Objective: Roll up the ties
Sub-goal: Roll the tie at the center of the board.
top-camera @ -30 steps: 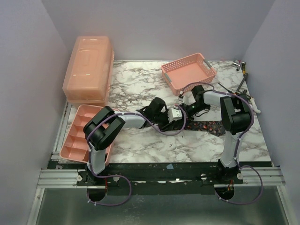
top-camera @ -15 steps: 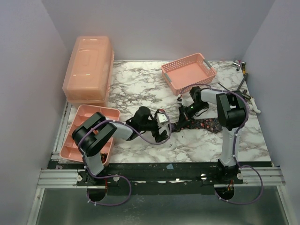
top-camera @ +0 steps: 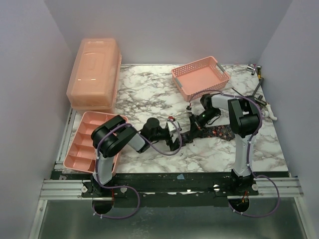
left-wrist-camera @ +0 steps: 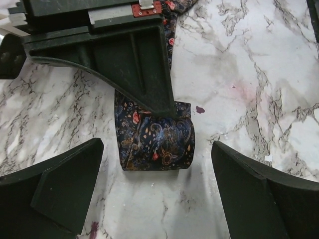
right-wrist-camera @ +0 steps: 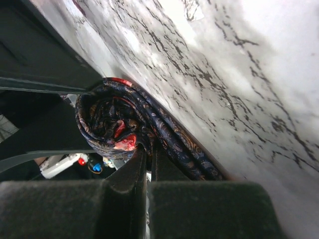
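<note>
One dark, floral tie [top-camera: 219, 133] lies flat at the table's centre-right, its left end wound into a small coil [left-wrist-camera: 155, 143]. In the left wrist view my left gripper [left-wrist-camera: 157, 149] stands wide open just short of the coil, one finger on each side and neither touching it. My right gripper [right-wrist-camera: 148, 152] is shut on the tie at the coil [right-wrist-camera: 107, 122], its dark finger [left-wrist-camera: 127, 55] reaching onto the roll from the far side. From above, the left gripper [top-camera: 178, 137] and the right gripper [top-camera: 195, 125] meet at the tie's rolled end.
A pink mesh basket [top-camera: 200, 75] stands behind the tie. At the back left sits a pink lidded box [top-camera: 94, 73], with a pink compartment tray [top-camera: 88, 142] in front of it. Small tools [top-camera: 256, 69] lie at the far right edge.
My left gripper has let go of the coil and opened wide. The right gripper stays shut on the tie.
</note>
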